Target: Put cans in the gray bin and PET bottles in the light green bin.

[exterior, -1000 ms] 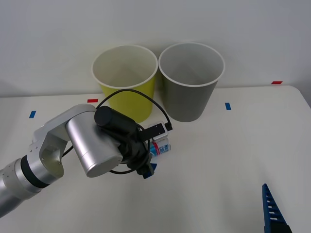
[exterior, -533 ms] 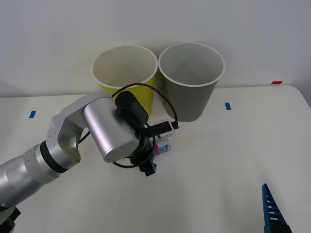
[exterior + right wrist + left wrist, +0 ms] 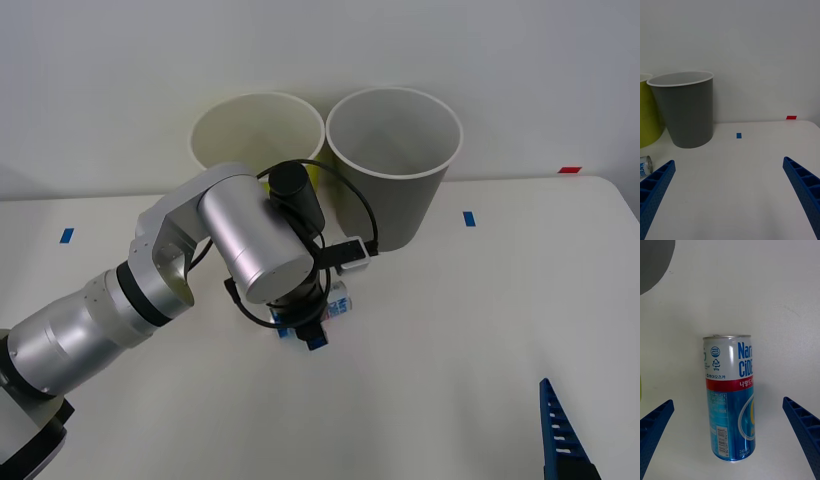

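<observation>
A blue can (image 3: pixel 730 397) with a red band and white label lies on its side on the white table, between the spread fingers of my left gripper (image 3: pixel 729 438), which is open above it. In the front view the left gripper (image 3: pixel 300 333) hangs over the can (image 3: pixel 341 303), just before the bins. The gray bin (image 3: pixel 393 190) stands upright at the back, with the light green bin (image 3: pixel 250 130) to its left, partly behind my left arm. My right gripper (image 3: pixel 729 195) is open near the table's front right corner. PET bottles are out of view.
Small blue tape marks (image 3: pixel 468 218) and red tape marks (image 3: pixel 569 170) lie on the table. A white wall rises close behind the bins. From the right wrist I see the gray bin (image 3: pixel 687 108), the green bin (image 3: pixel 647 112) and the can's end (image 3: pixel 644 167).
My left arm has shifted only a little and turned its wrist slightly, keeping its gripper over the can. The can and the right arm have stayed put.
</observation>
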